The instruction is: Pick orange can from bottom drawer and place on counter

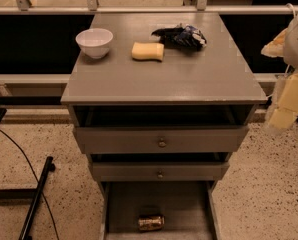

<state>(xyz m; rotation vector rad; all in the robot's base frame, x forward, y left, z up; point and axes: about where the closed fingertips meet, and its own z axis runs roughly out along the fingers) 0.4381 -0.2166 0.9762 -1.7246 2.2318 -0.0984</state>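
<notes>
The orange can (151, 222) lies sideways in the bottom drawer (186, 204), markings unreadable. The gripper (288, 104) hangs right of the counter (164, 79), open and empty.

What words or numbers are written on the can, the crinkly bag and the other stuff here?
Nothing here can be read.
orange can, lying in the bottom drawer: dark markings, too blurred to read.
foil bag on the counter: pale marks, too blurred to read.
bowl, sponge, upper drawer fronts: no writing.
gripper, at the right edge beside the counter: no writing.
</notes>
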